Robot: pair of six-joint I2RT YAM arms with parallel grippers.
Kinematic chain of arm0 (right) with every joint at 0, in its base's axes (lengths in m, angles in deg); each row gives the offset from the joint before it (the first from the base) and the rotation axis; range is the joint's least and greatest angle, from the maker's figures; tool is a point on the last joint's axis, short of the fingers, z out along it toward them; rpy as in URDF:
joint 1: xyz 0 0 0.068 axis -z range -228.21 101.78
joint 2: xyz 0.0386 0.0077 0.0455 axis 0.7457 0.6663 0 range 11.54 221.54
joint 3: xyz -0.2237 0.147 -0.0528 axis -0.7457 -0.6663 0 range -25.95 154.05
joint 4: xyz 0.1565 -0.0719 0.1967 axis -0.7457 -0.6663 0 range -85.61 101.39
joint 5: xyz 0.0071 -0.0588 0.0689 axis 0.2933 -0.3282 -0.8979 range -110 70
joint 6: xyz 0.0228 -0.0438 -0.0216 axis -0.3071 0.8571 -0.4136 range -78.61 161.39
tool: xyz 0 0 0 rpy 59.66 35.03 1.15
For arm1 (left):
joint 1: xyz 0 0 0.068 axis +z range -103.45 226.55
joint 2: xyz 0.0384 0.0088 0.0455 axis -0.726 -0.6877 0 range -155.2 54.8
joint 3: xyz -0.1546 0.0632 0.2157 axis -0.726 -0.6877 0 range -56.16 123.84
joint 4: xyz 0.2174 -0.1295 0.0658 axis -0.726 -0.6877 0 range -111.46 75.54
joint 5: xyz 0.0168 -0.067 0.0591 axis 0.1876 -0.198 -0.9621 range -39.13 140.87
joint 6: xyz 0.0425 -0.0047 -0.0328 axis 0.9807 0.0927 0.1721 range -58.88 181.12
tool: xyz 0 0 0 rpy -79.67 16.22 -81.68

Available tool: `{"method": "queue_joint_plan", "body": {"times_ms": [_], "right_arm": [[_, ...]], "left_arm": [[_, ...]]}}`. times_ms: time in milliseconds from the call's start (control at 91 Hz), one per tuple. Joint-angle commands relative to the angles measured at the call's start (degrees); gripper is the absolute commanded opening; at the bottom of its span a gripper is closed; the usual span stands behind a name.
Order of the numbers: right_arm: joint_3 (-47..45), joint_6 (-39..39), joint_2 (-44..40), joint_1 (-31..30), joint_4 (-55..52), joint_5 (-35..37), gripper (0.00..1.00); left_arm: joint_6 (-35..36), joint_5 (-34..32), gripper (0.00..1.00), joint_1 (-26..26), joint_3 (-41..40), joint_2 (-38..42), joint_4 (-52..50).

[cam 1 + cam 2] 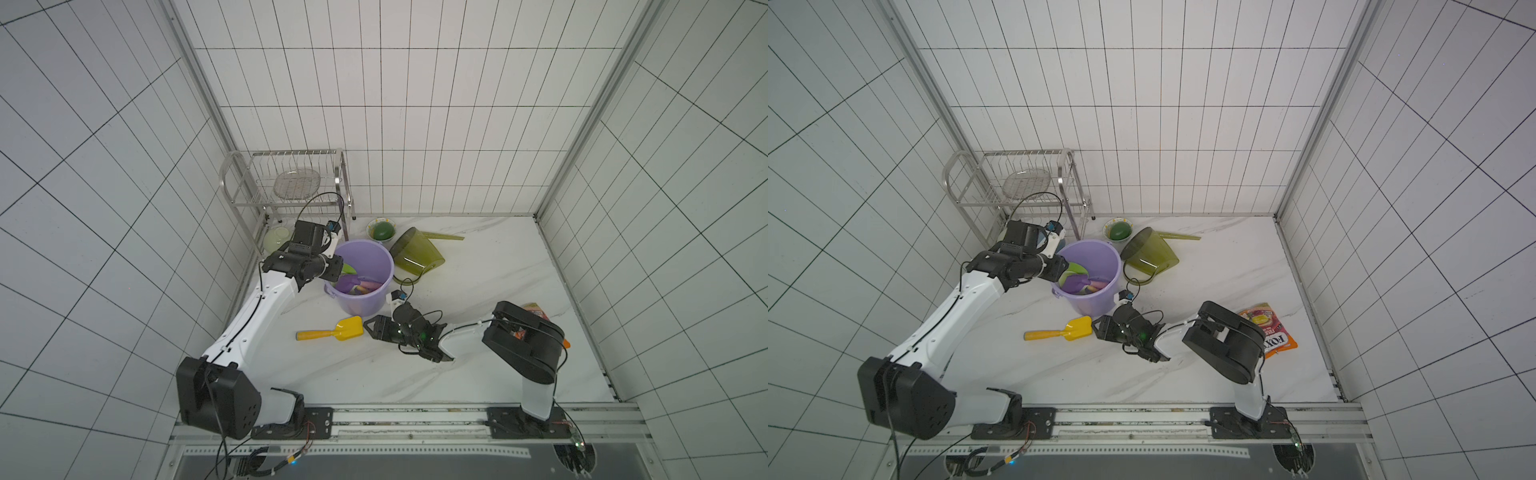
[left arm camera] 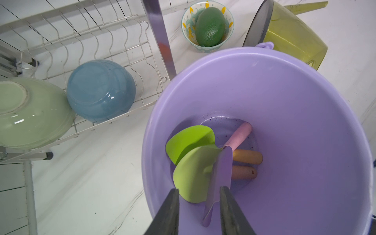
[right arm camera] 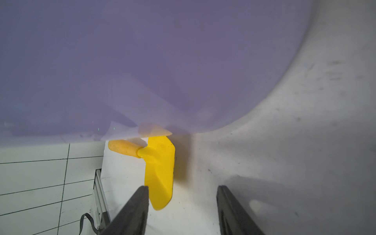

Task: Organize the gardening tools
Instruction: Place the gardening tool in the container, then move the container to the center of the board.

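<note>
A: What is the left gripper (image 2: 199, 189) doing?
B: It hangs over the bucket (image 2: 284, 101) with its jaws parted. The purple scoop (image 2: 222, 168) stands between them with a gap on one side, so it isn't pinched.
A: What else is inside?
B: A green trowel (image 2: 189, 140) and a spade (image 2: 193, 175), handles down.
A: And the right gripper (image 3: 183, 186)?
B: It is spread wide and empty, low on the surface (image 1: 478, 291) by the bucket. The yellow scoop (image 3: 160, 168) lies just beside one finger. The watering can (image 1: 415, 253) lies tipped beside the bucket.
</note>
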Motion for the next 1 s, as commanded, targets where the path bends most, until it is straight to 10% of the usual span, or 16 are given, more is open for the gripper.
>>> {"method": "queue_joint_plan", "body": {"times_ms": [0,989], "right_arm": [[1.7,-3.3,3.2,-0.8,5.9,-1.5,0.55],[0.6,-7.4,9.0,-1.3,17.0,-3.5,0.09]], "left_arm": [[-0.4,-0.5,0.39,1.2,0.3,2.6,0.0],[-2.3,-2.1,0.46,3.1,-0.2,6.4,-0.2]]}}
